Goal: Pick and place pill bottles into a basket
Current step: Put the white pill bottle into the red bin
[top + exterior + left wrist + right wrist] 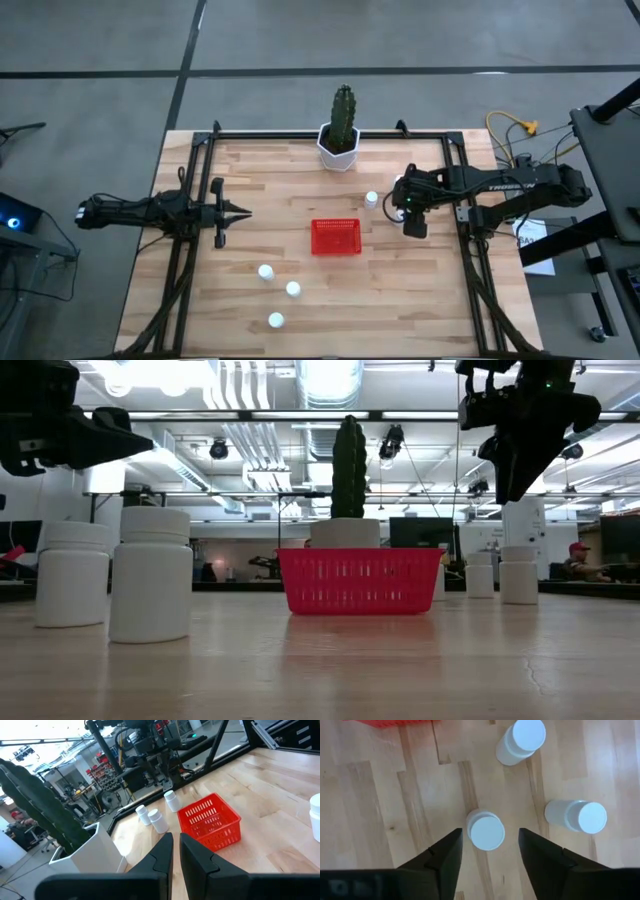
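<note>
Right gripper (487, 851) of mine hangs open above the counter (420, 300), pointing straight down, with one pill bottle (484, 830) between its spread fingers but not touched. This bottle stands upright, its long axis vertical and its round cap facing up. Two more bottles (520, 742) stand upright near it. Three other bottles (266, 271) stand on the near side of the counter. The red basket (335, 237) sits in the middle, its long side running left to right. My left gripper (240, 210) waits closed at the left.
</note>
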You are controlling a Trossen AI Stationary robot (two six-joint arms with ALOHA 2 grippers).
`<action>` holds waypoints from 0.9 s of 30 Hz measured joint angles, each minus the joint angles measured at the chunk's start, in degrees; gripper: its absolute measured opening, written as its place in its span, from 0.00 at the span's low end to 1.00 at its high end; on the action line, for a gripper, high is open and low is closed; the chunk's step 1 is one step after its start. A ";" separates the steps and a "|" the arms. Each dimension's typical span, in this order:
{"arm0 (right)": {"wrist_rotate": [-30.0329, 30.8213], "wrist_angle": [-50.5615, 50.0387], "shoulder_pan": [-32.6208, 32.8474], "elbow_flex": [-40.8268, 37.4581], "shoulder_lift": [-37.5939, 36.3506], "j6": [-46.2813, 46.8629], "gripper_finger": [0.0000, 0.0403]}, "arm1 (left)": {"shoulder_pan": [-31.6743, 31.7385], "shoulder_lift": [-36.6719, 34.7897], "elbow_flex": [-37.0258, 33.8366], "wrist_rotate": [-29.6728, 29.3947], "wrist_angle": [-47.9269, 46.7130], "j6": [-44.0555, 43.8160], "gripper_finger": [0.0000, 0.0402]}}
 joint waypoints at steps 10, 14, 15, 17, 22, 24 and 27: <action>0.35 0.12 0.01 -0.28 -0.01 -1.11 0.54 | 0.00 0.00 0.00 0.00 0.00 0.00 0.04; 0.35 0.35 0.02 -1.36 0.00 -1.61 0.54 | 0.00 0.00 0.00 0.00 0.00 0.00 0.04; 0.37 0.69 0.00 -1.71 0.00 -1.95 0.55 | 0.00 0.00 0.00 0.00 0.00 0.00 0.04; 0.37 1.80 0.00 -2.44 0.00 -2.15 0.55 | 0.00 0.00 0.00 0.00 -0.01 0.00 0.04; 0.20 5.68 0.00 -4.93 0.00 -3.07 0.54 | 0.00 0.00 0.00 0.00 0.00 0.00 0.04; 0.13 6.54 0.00 -5.95 0.00 -3.49 0.54 | 0.00 0.00 0.00 0.02 0.00 0.00 0.04; 0.00 7.05 0.01 -7.18 0.00 -4.47 0.54 | 0.00 0.00 0.00 0.01 0.00 0.00 0.04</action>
